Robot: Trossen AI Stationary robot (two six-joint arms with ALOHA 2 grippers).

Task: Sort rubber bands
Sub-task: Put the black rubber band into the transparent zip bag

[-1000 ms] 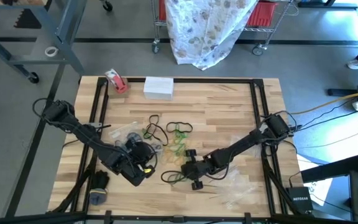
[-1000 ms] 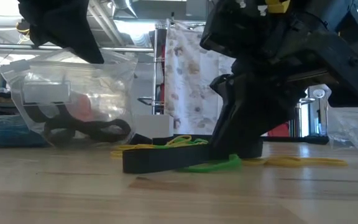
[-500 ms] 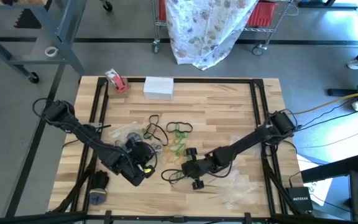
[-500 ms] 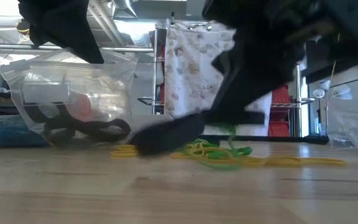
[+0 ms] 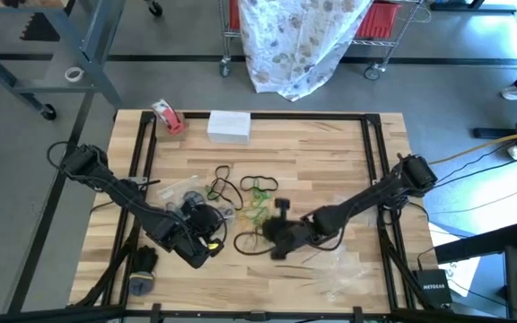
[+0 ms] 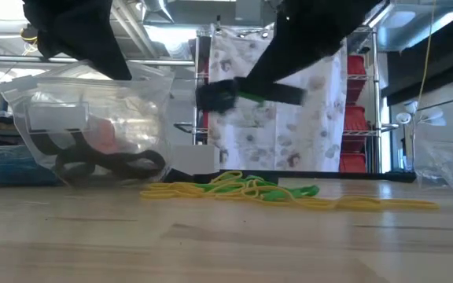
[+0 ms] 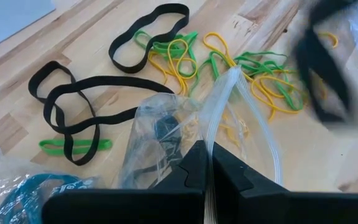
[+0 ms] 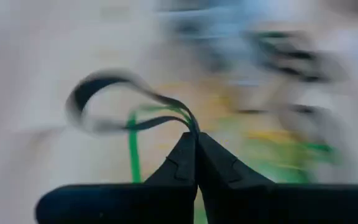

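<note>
Loose rubber bands in yellow, green and black lie in a heap mid-table, seen also in the left wrist view and low view. My right gripper hangs above the table just near of the heap, shut on a black band and a green band. My left gripper sits left of the heap, shut on a clear plastic bag. This clear bag holds black bands and rests on the table. My right gripper pinches the black band's end and the green band together between its two fingertips. Both bands are lifted clear of the table and trail loose from the tips. My left gripper pinches the clear bag's open rim between its shut fingers, and the rest of the bag stands upright on the table.
A red-and-white tape roll and a white box stand near the far edge. More clear bags lie near the right near corner. A bag with blue bands lies by my left gripper. Black frame rails border the table.
My right gripper has risen from the tabletop, turning as it went, and has carried the black band and a green band up clear of the table. The heap of yellow and green bands stays on the wood.
</note>
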